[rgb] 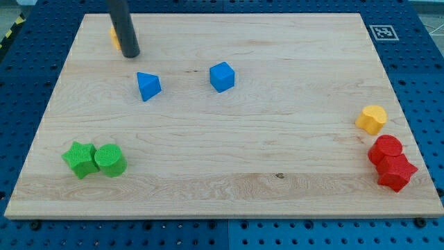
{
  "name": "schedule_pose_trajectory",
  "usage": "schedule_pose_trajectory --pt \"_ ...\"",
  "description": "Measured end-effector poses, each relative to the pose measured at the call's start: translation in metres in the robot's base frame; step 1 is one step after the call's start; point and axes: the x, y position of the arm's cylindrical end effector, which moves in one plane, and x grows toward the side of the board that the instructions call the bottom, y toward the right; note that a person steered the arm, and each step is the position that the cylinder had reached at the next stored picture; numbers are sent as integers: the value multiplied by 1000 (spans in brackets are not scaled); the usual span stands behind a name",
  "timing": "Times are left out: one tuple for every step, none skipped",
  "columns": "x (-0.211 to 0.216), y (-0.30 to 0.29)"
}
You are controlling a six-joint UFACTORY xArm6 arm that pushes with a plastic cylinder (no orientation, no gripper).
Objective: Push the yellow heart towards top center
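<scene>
The yellow heart (372, 119) lies near the board's right edge, just above two red blocks. My tip (131, 53) rests at the upper left of the board, far from the heart. The rod hides most of another yellow block (114, 37) just to its left; its shape cannot be made out. A blue triangle (148, 86) lies a little below and right of my tip.
A blue cube (222, 76) sits near the upper middle. A green star (80, 159) and a green cylinder (109, 160) touch at the lower left. A red cylinder (385, 149) and a red star (397, 171) sit at the lower right. The wooden board (229, 187) lies on a blue pegboard.
</scene>
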Motion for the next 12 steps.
schedule_pose_trajectory --pt "-18 -17" --pt "-41 -27" --pt "-35 -27" --pt "3 -6" --pt "-6 62" --pt "-26 125" --pt "-14 229" --pt "26 336" --pt "83 438" --pt "123 530" --pt "126 534" --pt "162 534"
